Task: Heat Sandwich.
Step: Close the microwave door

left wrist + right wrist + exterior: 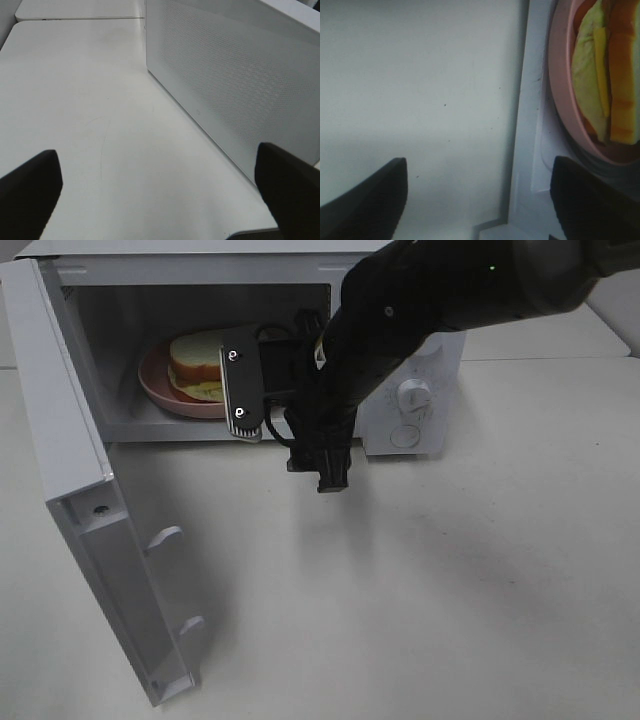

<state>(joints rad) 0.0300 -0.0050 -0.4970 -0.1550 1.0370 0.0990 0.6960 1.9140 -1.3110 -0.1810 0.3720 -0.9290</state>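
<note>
Pink plate (149, 377): sandwich (195, 360) flat, axis hidden | left pincer (159, 190) wide | right pincer (477, 195) wide

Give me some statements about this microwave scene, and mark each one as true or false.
1. The sandwich lies on the pink plate inside the microwave. True.
2. The microwave door is closed. False: it stands wide open.
3. The right gripper holds the sandwich. False: its jaws are open and grip nothing, in front of the opening.
4. The left gripper is open and holds nothing. True.
</note>
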